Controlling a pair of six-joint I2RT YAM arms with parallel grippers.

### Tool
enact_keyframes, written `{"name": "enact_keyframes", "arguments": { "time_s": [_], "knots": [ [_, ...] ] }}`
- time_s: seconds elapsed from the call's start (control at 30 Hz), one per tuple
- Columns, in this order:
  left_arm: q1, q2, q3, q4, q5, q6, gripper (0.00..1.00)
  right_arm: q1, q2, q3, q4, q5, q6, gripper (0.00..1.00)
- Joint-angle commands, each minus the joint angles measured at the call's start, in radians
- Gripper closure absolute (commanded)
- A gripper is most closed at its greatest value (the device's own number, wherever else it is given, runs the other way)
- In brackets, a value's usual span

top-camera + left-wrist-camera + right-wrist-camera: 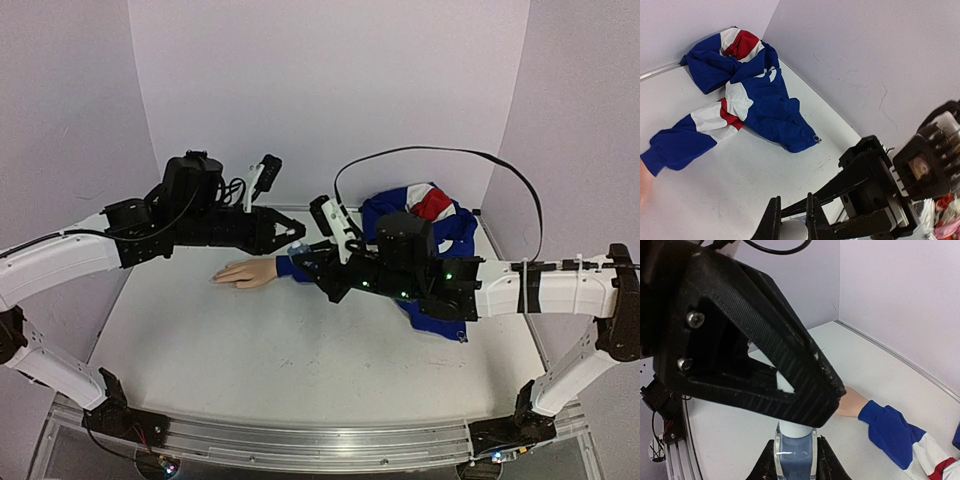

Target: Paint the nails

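While near one mannequin hand (245, 273), one bottle (795, 457).

1. The table (250, 350) has a plain white, matte top. Pale walls close it in at the far, left and right edges.
2. A metal rail (300, 440) runs along the near edge.
3. A pale flesh-coloured mannequin hand (245, 273) lies flat on the top, nearer the left edge than the right and nearer the far edge than the near one. Its fingers (218, 279) point toward the left edge.
4. A blue sleeve cuff (290, 267) covers its wrist on the side toward the right edge.
5. The sleeve belongs to a blue, white and red garment (430, 210) that lies crumpled toward the far right corner, one fold reaching back toward the near edge.
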Motion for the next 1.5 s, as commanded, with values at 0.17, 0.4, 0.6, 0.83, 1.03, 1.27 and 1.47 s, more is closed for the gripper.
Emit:
{"name": "enact_keyframes", "arguments": {
  "time_s": [0.17, 0.4, 0.6, 0.83, 1.03, 1.27, 1.47],
  "knots": [
    [-0.008, 0.000, -0.008, 0.159, 0.710, 0.237, 1.00, -0.086, -0.050, 0.011, 0.184, -0.946, -0.007, 1.00],
    [-0.022, -0.010, -0.032, 0.187, 0.892, 0.253, 1.00, -0.087, -0.026, 0.039, 0.189, -1.232, 0.041, 1.00],
    [-0.022, -0.051, -0.056, 0.187, 0.806, 0.250, 1.00, -0.094, -0.065, -0.012, 0.181, -1.054, 0.028, 1.00],
    [-0.022, -0.127, -0.131, 0.164, 0.443, 0.286, 1.00, -0.100, -0.093, -0.037, -0.021, -0.657, -0.056, 0.24],
    [-0.023, -0.142, -0.215, 0.143, -0.034, 0.292, 1.00, -0.193, -0.207, -0.168, -0.122, -0.214, -0.008, 0.02],
    [-0.100, -0.027, -0.362, 0.347, -0.199, 0.258, 1.00, -0.407, -0.356, -0.299, -0.168, 0.096, 0.133, 0.02],
    [-0.222, 0.171, -0.372, 0.417, -0.427, 0.242, 1.00, -0.422, -0.402, -0.309, -0.179, 0.141, 0.134, 0.02]
  ]
}}
